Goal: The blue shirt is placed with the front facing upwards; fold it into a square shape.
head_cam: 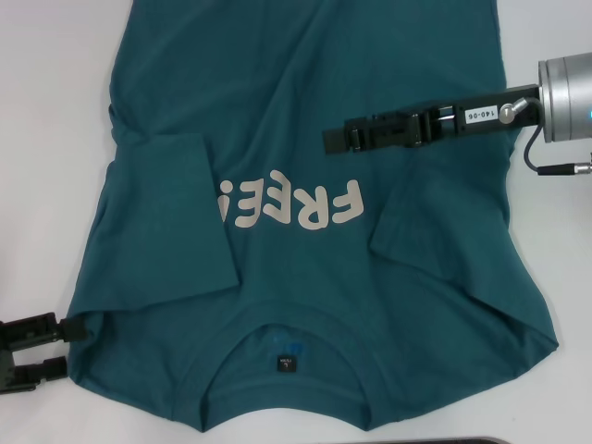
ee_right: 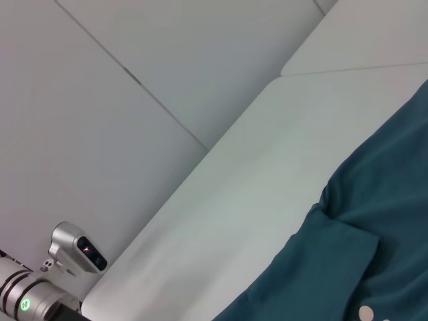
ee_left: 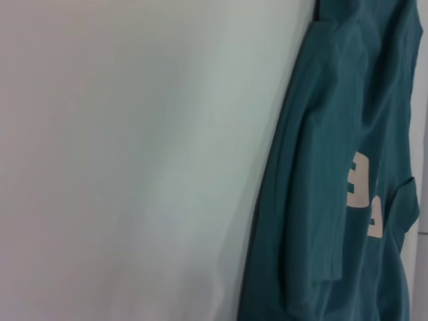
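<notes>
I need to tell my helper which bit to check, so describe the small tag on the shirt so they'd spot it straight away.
Start from the blue shirt spread over the white table, and find the ribbed neck opening at its near edge, below the upside-down pale lettering. Inside that curved neckline sits the collar tag, the only small dark square on the otherwise teal cloth.

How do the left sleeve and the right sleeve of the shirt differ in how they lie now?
Both sleeves of the shirt are folded inward onto its front. The left sleeve reaches further in: it covers the end of the FREE lettering. The right sleeve stops beside the lettering and covers none of it. The right gripper hovers over the shirt above the right sleeve; the left gripper sits at the shirt's edge right by the left sleeve's fold.
</notes>
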`<state>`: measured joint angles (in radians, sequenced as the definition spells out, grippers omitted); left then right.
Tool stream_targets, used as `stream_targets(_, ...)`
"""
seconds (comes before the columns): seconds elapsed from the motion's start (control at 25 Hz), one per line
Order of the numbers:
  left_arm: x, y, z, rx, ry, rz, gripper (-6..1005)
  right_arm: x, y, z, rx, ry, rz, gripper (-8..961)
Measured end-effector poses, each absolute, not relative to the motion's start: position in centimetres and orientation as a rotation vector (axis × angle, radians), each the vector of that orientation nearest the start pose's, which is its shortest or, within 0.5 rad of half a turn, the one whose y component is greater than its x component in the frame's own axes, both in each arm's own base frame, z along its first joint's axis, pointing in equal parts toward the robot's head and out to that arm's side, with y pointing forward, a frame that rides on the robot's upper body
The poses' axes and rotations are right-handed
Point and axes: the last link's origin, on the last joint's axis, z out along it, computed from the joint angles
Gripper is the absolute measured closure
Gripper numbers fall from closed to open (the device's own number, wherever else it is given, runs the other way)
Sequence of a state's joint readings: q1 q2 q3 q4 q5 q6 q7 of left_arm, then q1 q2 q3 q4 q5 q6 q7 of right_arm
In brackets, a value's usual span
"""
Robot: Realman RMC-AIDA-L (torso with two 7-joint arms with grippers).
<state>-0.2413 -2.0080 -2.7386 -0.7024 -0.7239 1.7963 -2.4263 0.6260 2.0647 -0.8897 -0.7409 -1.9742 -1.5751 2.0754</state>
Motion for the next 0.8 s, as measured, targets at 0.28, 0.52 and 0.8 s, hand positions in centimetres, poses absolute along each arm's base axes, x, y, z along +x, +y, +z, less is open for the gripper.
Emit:
stream_targets(0.28, -38.0, 19.5, 4.1, 1.885, 2.497, 0.522, 127, 21.0, 35.1, -0.7, -2.776, 1.323, 0.646, 101)
stream_targets(0.52, -37.6, 20.0, 3.6, 1.895, 2.479, 0.518, 126, 21.0, 35.2, -0.8, -2.776, 1.323, 0.646, 99)
stream_targets(0.8, -36.9, 21.1, 2.8, 1.917, 2.454, 0.494, 129, 21.0, 35.2, -0.8, -2.775, 1.325, 0.641, 101)
